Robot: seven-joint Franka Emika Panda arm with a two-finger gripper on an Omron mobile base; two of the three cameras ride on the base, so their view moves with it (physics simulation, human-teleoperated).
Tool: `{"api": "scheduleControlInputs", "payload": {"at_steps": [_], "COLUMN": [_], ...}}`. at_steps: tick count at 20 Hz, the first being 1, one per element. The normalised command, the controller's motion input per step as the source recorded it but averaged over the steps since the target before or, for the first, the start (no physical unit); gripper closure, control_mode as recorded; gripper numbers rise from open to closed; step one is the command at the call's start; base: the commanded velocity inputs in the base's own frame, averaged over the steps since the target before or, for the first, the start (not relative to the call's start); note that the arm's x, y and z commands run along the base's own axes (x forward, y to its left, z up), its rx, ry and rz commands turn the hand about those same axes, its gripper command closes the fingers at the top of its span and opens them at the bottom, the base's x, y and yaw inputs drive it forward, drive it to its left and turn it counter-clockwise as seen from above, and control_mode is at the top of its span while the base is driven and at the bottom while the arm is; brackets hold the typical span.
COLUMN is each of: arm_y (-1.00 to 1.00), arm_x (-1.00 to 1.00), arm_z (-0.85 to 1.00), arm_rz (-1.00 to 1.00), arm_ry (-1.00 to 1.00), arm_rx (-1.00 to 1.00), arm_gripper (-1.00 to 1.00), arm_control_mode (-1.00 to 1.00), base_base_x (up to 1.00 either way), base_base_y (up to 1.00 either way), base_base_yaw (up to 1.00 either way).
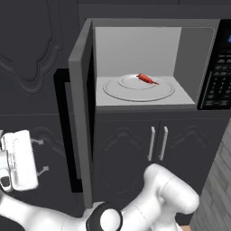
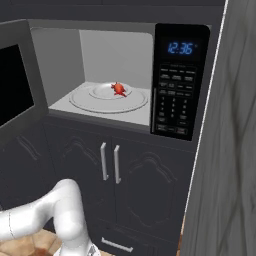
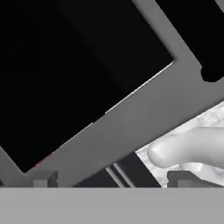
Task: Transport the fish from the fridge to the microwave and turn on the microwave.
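The gripper (image 3: 109, 179) stood released, its two fingertips (image 3: 41, 178) wide apart with nothing between them, and faced the outer side of the microwave door (image 3: 131, 113) at close range. In the left base view the hand (image 1: 18, 164) hung low at the left, outside the open door (image 1: 81, 113) and below the level of the cavity floor.

The fish (image 1: 146, 79) lay inside the microwave (image 1: 198, 27), on the small plate (image 1: 128, 82) at the centre of the turntable (image 1: 113, 90), well back from the front edge of the cavity. Its long axis ran roughly left to right across the cavity, slightly oblique. In the right base view the fish (image 2: 119, 89) appeared foreshortened on the same plate, left of the keypad panel (image 2: 175, 100), whose clock was lit.

The transport appeared complete; what remained was to shut the door and start the oven. The relation that governs the coming move: the door stood swung out to the left on its left-edge hinge, roughly square to the cavity front, and the hand stood a little way off the door's outer face, so a push toward the right would swing it closed. The keypad lay well apart from the hand, at the far right of the microwave, beyond the door.
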Motion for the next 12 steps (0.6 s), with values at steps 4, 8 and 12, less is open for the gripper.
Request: {"api": "scheduleControlInputs", "payload": {"at_steps": [4,8,12], "arm_y": [-1.00,-1.00,-1.00], "arm_x": [-0.12,-0.03,-0.01], "arm_z": [0.37,0.61,0.69], "arm_rz": [0.00,0.04,0.09], "arm_ry": [0.00,0.00,-0.07], "arm_rx": [0.15,0.14,0.06], "arm_gripper": [-1.00,-1.00,-1.00], "arm_control_mode": [-1.00,-1.00,-1.00], "base_base_x": [0.00,0.00,0.00], "base_base_y": [0.00,0.00,0.00], "base_base_yaw": [0.00,0.00,0.00]}}
